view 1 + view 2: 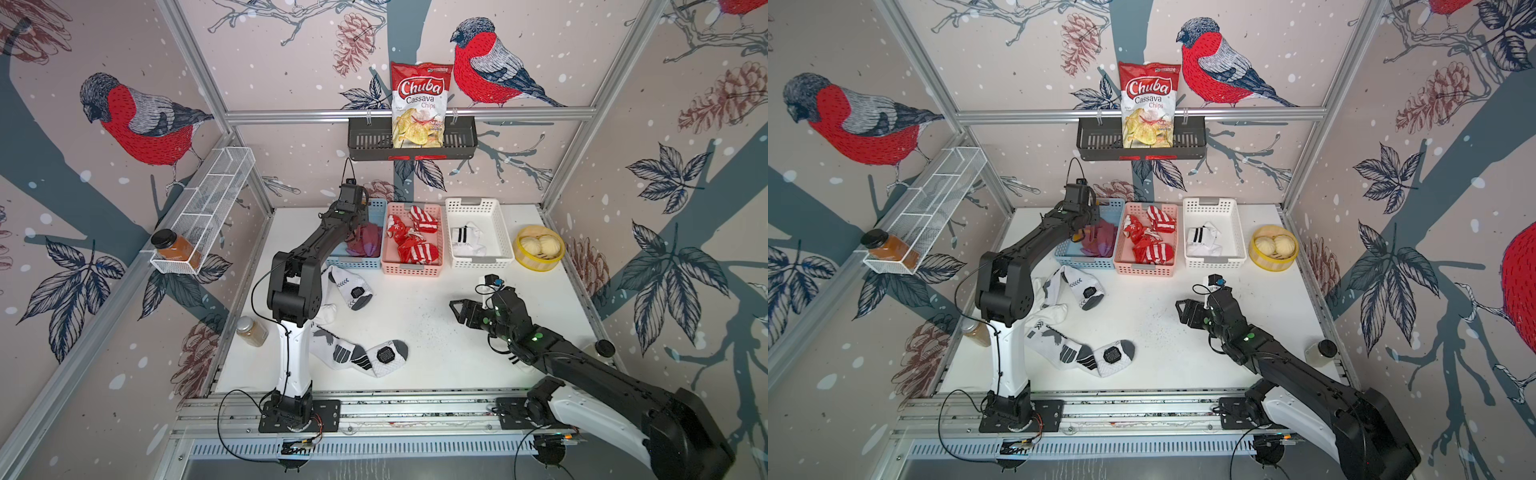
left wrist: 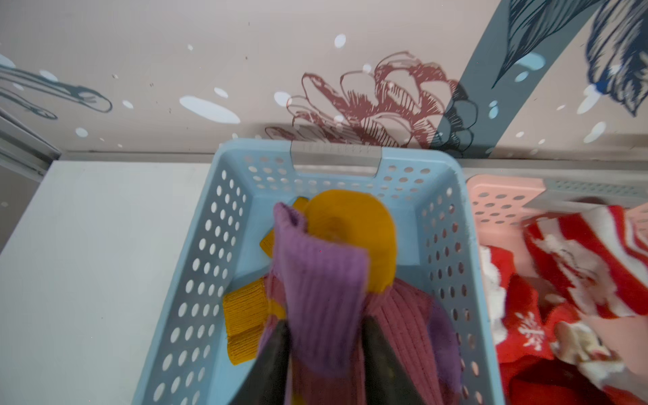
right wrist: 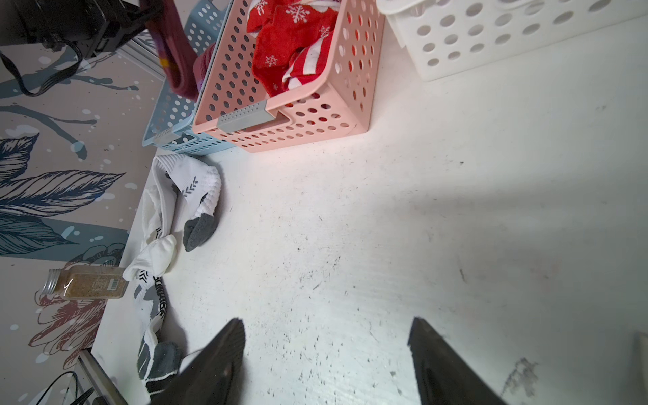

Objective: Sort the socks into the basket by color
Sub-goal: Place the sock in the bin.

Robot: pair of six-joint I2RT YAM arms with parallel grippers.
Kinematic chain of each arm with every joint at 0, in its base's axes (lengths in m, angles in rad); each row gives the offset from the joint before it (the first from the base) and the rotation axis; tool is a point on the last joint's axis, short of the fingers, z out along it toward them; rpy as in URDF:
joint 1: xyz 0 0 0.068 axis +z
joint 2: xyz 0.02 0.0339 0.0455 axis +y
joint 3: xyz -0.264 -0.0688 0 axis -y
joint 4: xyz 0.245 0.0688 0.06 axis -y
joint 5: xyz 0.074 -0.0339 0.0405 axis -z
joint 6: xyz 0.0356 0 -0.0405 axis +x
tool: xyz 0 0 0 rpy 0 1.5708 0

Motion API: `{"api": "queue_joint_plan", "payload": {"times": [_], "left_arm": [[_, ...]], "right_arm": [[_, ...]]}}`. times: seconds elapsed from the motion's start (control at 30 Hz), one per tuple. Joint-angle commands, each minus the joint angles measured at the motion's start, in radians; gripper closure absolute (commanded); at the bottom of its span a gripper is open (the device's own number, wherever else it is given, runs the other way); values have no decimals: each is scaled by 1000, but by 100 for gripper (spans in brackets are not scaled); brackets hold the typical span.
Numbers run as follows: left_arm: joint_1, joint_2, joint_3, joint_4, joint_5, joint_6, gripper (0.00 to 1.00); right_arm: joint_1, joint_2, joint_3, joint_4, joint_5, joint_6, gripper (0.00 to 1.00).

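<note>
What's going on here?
A robot is sorting socks into coloured baskets. The left fingers are over the blue basket with a purple sock between them; gripped or released, I can't tell. Red socks lie in the pink basket, a white sock lies in the white basket, and white-and-grey socks wait on the table. The right fingers hover open.

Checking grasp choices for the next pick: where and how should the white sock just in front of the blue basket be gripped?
Probably pinch the white sock at its middle, from straight above, jaws across its narrow width. It lies limp and flat on the table, so no side offers an edge; the middle stands clear of the blue basket.
</note>
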Motion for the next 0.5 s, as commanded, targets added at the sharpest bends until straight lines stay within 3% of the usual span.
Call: {"api": "queue_joint_plan", "payload": {"times": [0.0, 0.17, 0.47], "left_arm": [[8, 15, 18, -56, 21, 5, 54], [8, -30, -22, -43, 41, -7, 52], [5, -257, -236, 71, 138, -29, 51]], "right_arm": [[4, 0, 6, -6, 12, 3, 24], [12, 2, 6, -3, 17, 3, 24], [28, 40, 21, -8, 28, -15, 23]]}}
